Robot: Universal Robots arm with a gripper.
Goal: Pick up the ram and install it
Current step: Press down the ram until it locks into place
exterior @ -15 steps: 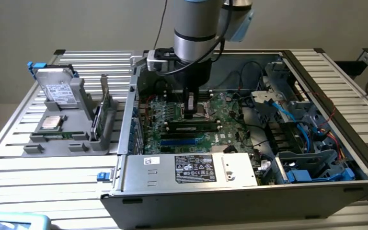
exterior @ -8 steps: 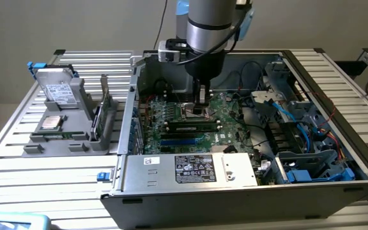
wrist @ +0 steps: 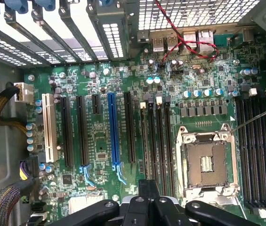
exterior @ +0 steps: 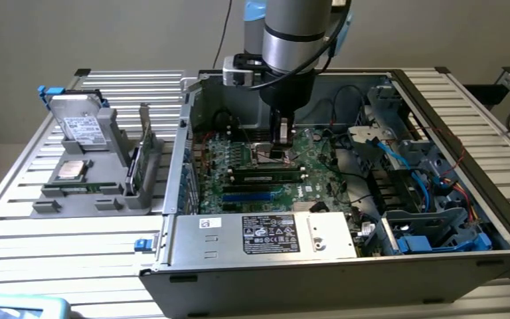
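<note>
An open computer case (exterior: 344, 219) is seen on a slatted metal tabletop (exterior: 60, 246), with the arm reaching down into it from 12 o'clock in the exterior view. The end effector (exterior: 283, 136) is held low over the green motherboard (wrist: 100, 84), just above its rear half. The end effector is clenched and empty: in the wrist view its black links (wrist: 90, 209) are spread at the frame edge and its dark fingers sit closed between them.

The ram (exterior: 268, 177), a long narrow green stick with dark chips, is seen lying lengthwise along the memory slots, at about 6 o'clock from the end effector and apart from it. Whether it is fully seated cannot be judged. A blue slot runs parallel near it, toward 6 o'clock.

In the wrist view, a blue expansion slot (wrist: 114, 136) and the empty processor socket (wrist: 206, 162) are shown, with black memory slots (wrist: 157, 141) between them.

At 9 o'clock of the case, a grey fixture (exterior: 95, 199) is placed on the tabletop, and a hard drive (exterior: 82, 126) is propped on it.
</note>
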